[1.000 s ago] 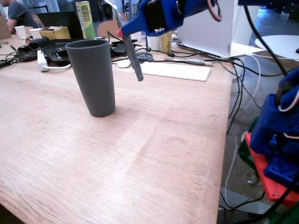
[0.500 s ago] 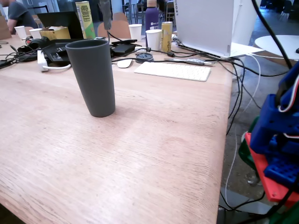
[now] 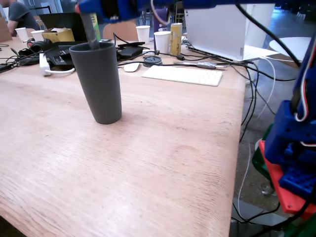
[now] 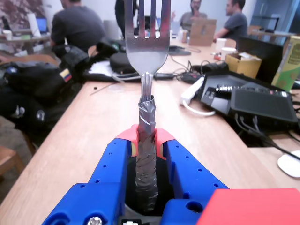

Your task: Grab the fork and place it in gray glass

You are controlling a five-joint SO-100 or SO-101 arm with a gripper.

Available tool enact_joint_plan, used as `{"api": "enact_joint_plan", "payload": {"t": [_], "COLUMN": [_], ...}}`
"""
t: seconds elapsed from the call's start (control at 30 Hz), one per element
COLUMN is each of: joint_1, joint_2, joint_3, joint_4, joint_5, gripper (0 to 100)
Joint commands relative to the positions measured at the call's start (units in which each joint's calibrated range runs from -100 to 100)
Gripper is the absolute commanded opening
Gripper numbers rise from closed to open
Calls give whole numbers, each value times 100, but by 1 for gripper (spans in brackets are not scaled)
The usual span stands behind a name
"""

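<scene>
Below the gripper, the gray glass stands upright on the wooden table, its rim just under the blue jaws in the fixed view. Clamped between the red-tipped fingers, the fork points its tines upward, its taped handle reaching down to the glass's mouth.
</scene>
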Motion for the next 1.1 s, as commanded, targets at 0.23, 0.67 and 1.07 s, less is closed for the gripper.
{"api": "enact_joint_plan", "payload": {"t": [0.23, 0.67, 1.07], "joint_1": [-6, -23, -345], "joint_2": [834, 731, -2245], "joint_3": [-932, -83, 2843], "joint_4": [-114, -97, 1], "joint_5": [10, -44, -10], "gripper": [0, 34, 34]}}
